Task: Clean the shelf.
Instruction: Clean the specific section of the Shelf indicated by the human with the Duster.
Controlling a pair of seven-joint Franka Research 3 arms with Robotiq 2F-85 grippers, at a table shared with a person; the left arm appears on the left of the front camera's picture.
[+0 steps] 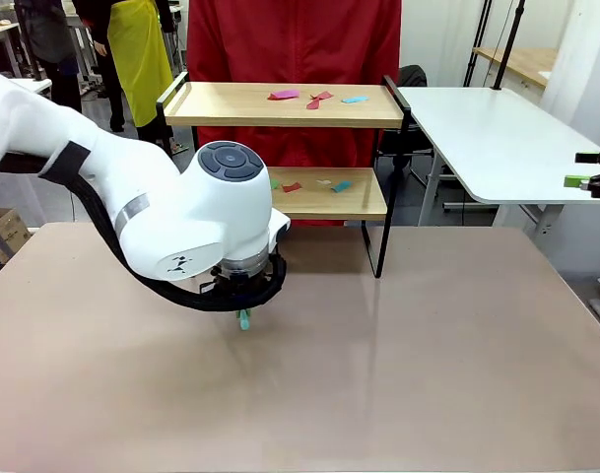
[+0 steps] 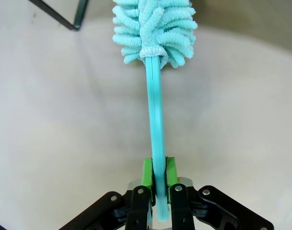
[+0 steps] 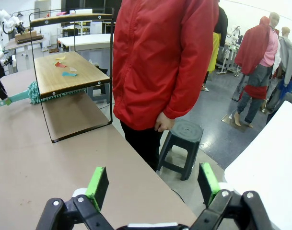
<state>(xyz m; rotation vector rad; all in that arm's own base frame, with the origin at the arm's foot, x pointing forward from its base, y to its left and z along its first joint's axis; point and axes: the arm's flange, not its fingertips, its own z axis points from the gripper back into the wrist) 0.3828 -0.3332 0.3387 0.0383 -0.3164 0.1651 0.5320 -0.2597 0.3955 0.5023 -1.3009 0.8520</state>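
— Beyond my left jaws, at the far edge of the table (image 1: pixel 428 374), stands the shelf (image 1: pixel 231 103). Both boards are littered with coloured scraps (image 1: pixel 314 98). A corner of its black frame (image 2: pixel 54 16) shows to the left of the fluffy head.

— And the duster?

— I have the duster (image 2: pixel 155 120) clamped by its handle between the green pads of my left gripper (image 2: pixel 157 175). The head points straight out ahead of the jaws, low over the table.

— How would you go on?

— I reckon I should lift the head to board height, lay it flat and sweep along the board, staying inside the side rails so the handle doesn't snag. I'm gripping near the handle's end, so the head may sag or twist. I'd go slowly.

— Anything in the way?

— A person in a red jacket (image 1: pixel 295 44) stands right behind the shelf, so scraps pushed off the back would land there. My right gripper (image 3: pixel 153 184) has its jaws wide apart and holds nothing. A black stool (image 3: pixel 184 132) sits beyond those jaws.
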